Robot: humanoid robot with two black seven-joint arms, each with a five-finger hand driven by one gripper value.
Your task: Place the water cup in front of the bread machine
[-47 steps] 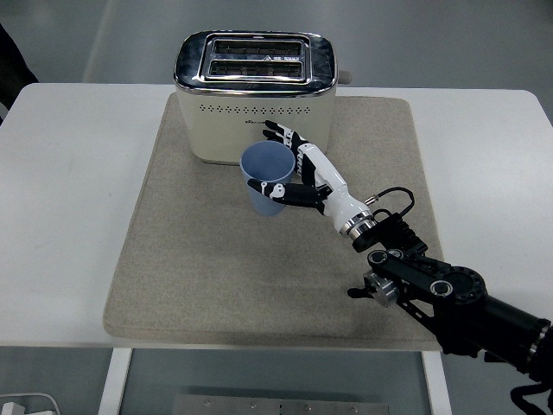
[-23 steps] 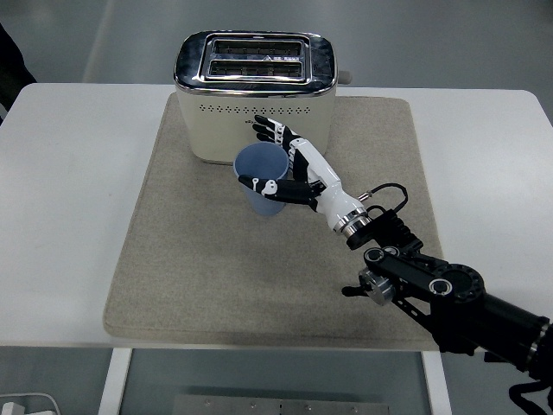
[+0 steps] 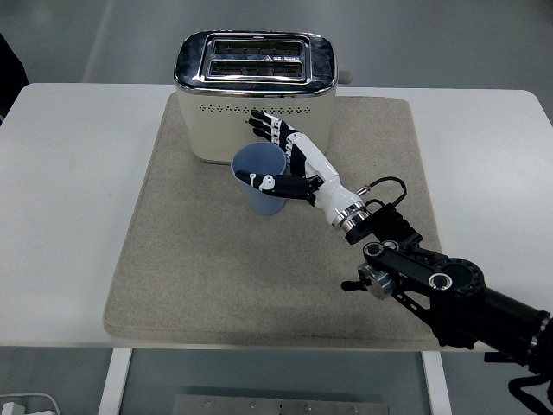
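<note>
**Room and furnishings, head view**

You have one white table with rounded far corners, spanning nearly the full width of the view. A beige fabric mat lies on its middle, reaching almost from the far edge to the near edge. Beyond the table you see a smooth grey floor, glossy, with a pale streak of reflected light at far left. A dark shape cuts in at the far left edge; what it is cannot be told. Under the near edge you see white table legs, a grey panel between them, and a white object at near left.
</note>
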